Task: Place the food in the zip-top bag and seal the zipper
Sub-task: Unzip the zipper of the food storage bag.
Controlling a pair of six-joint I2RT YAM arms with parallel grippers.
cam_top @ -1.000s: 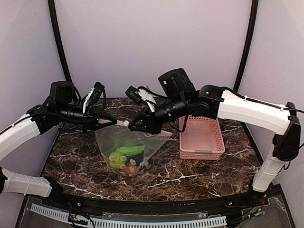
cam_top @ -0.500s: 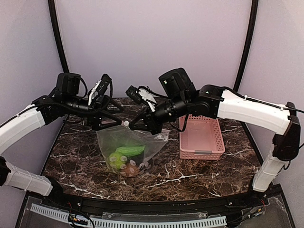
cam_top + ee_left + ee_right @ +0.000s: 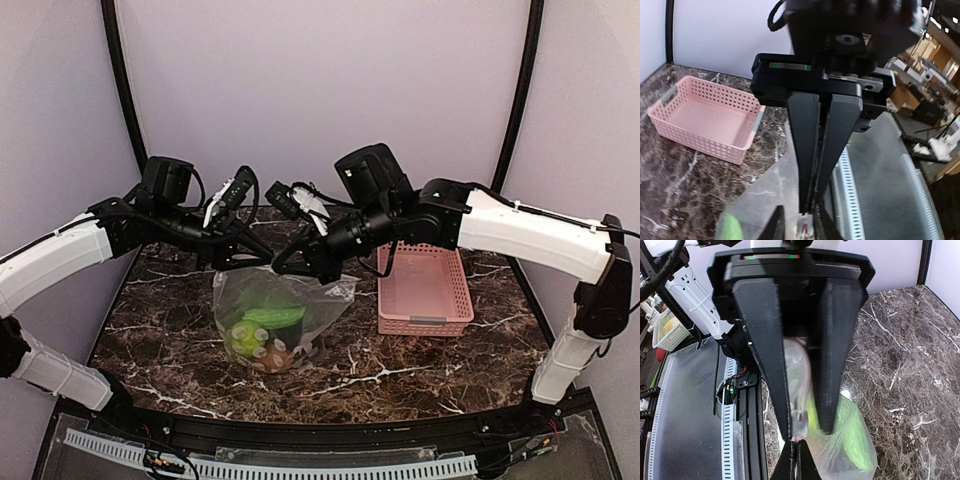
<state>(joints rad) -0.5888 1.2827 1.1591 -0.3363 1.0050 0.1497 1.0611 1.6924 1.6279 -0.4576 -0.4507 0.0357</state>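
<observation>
While the zip-top bag (image 3: 285, 300) hangs by its top edge above the marble table (image 3: 450, 370), both arms meet over it at the middle of the scene; its bottom rests on the tabletop, and its right top corner droops loose. The food (image 3: 262, 332) lies inside at the bottom of the bag: a long green piece on top, a round green fruit under it at the left, and a brown lump at the lower right; other pieces cannot be told apart through the plastic. The left gripper has its fingers pressed flat together on the bag's top edge, pinching the plastic; the bag hangs from this grip. The right gripper faces it from the other side, its fingers narrowly apart and straddling the zipper (image 3: 796, 367); the small white slider tab (image 3: 800, 428) sits between the fingertips, with a gap showing beside it. Whether the zipper is closed along its length cannot be told. A pink slotted basket (image 3: 425, 322) stands on the table to the right of the bag, apart from it.
</observation>
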